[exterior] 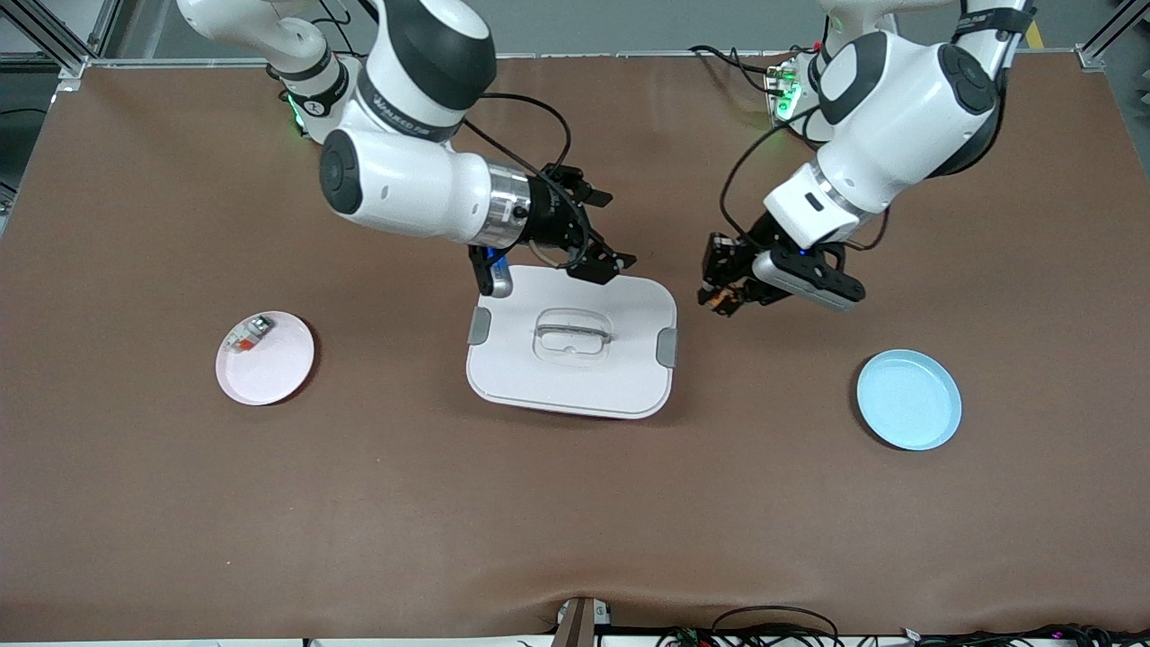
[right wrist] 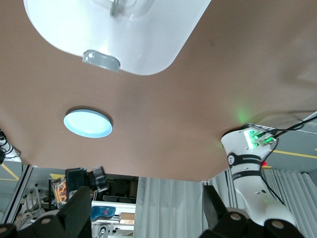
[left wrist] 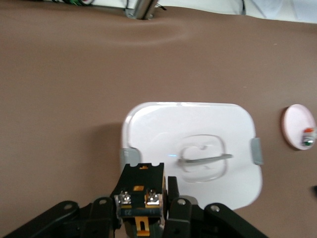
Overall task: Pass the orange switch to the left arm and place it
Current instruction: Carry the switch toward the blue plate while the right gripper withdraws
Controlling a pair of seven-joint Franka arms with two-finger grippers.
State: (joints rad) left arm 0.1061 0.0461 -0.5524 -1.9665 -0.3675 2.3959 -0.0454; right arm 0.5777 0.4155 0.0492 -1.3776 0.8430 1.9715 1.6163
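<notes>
Brown table (exterior: 575, 521): one box (exterior: 572, 346), two plates. Left gripper (exterior: 719, 292) clamps the upright switch (left wrist: 140, 203); right gripper (exterior: 611, 256) gapes empty over the box.

Table cover (exterior: 180, 503): matt brown sheet, cloth-like, smooth, with a slight ripple at the edge nearest the front camera. Box (exterior: 629, 377): smooth white plastic, satin sheen; clear handle recess in the lid, grey matt clips on its sides. Blue plate (exterior: 908, 400), near the box toward the left arm's end: smooth, light gloss. Pink plate (exterior: 269, 368), toward the right arm's end: same finish. Arms (exterior: 898, 117): glossy white shells, black bands.
</notes>
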